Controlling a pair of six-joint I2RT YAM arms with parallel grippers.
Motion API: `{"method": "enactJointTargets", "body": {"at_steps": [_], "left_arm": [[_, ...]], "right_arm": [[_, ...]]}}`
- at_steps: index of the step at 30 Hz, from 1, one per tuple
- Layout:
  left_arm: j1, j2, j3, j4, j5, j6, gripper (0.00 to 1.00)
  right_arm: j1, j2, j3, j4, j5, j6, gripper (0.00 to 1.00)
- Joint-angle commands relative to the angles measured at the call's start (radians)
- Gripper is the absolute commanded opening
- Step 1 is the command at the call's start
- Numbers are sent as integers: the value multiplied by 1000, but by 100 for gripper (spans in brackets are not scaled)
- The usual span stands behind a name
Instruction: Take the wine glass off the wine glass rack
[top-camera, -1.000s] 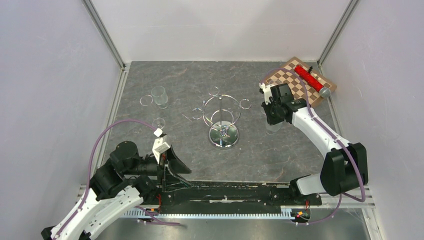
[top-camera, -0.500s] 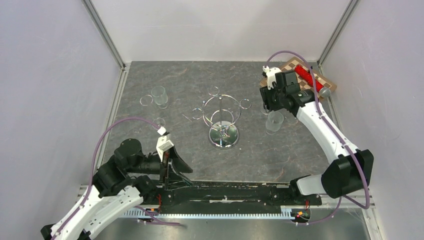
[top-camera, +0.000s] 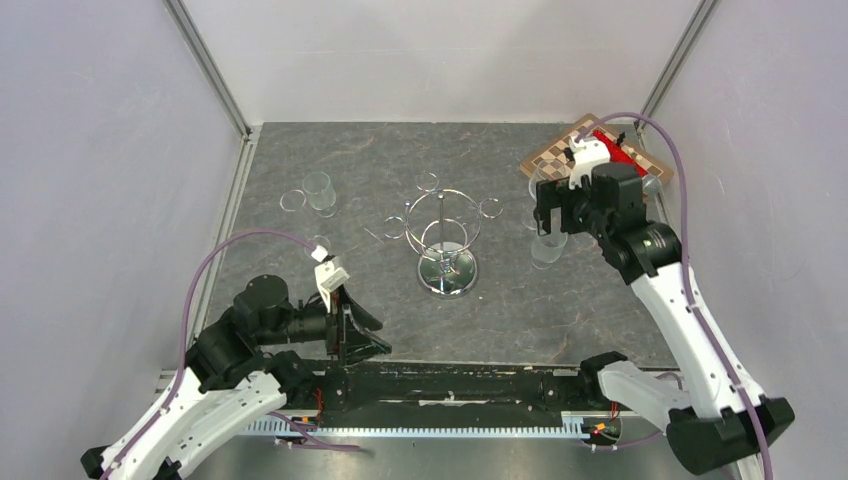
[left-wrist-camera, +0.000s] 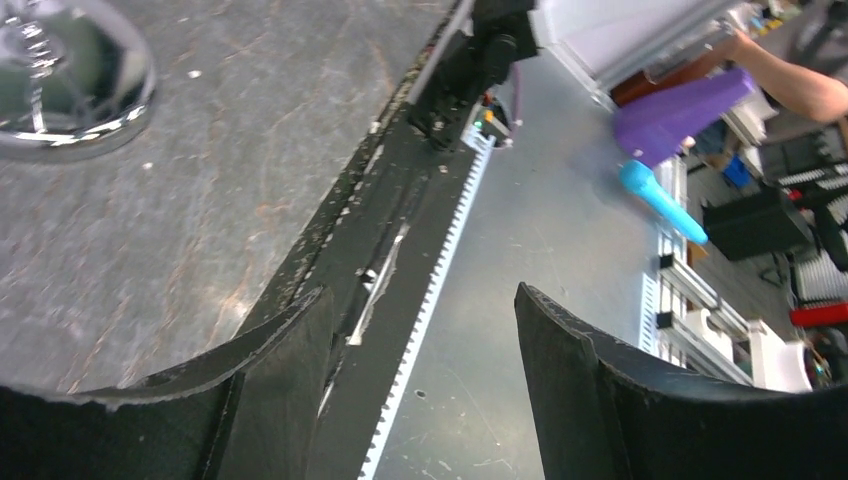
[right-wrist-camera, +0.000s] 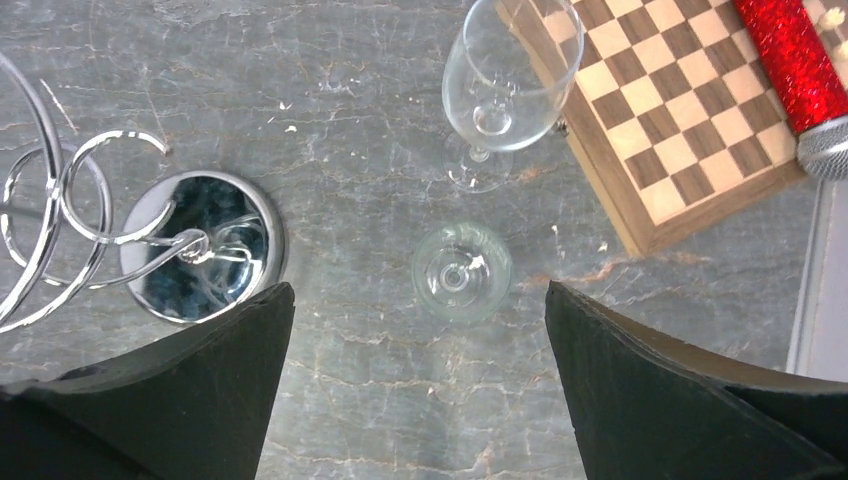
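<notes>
Raised and drawn back since a second ago: right end effector (top-camera: 557, 212), then low at the wine glass (right-wrist-camera: 462, 272) with jaws nearly closed, now high over the counter (top-camera: 520, 310) with jaws fully apart and nothing between them. Straight below it, the wine glass, let go, upright on its own foot on the counter, touching neither finger. Already off the wine glass rack (right-wrist-camera: 200, 258), apart from it. Rack itself down and to the left of the right end effector, upright on a round mirrored base, thin pole up the middle, small wire loops around the top ring. Ahead of the same end effector, a second wine glass (right-wrist-camera: 500, 85), upright, foot just beside the edge of a chessboard (right-wrist-camera: 680, 130). On that chessboard, ahead and to the right, a red glitter microphone (right-wrist-camera: 785, 55) with a silver mesh head. Far to the left, beyond the rack, a third glass (top-camera: 318, 190) and a fourth glass (top-camera: 318, 243), too faint to tell standing from lying. High by the near edge of the counter, the left end effector (left-wrist-camera: 420, 300), released, fingers spread wide, gripping nothing. Beneath it, the black base rail (left-wrist-camera: 400, 200); ahead and to its right, the rack's mirrored base, well apart.
</notes>
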Motion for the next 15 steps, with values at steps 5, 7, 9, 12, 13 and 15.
{"method": "enactJointTargets", "body": {"at_steps": [5,7,9,12,13,15], "left_arm": [[1,73,119,-89,-299,-40,76],[1,113,160,-114,-370,-42,77],[1,153,198,-149,-458,-45,78],[1,206,248,-188,-581,-52,78],[1,221,263,-200,-620,-56,78],[1,251,298,-226,-702,-64,78]], "right_arm": [[-3,-155,-105,52,-11,137,98],[-4,-182,-118,67,-11,176,98],[-4,-223,-142,97,-27,222,98],[-3,-277,-188,133,-20,281,98],[-3,-286,-190,126,-7,299,98],[-3,-288,-180,92,36,325,98]]}}
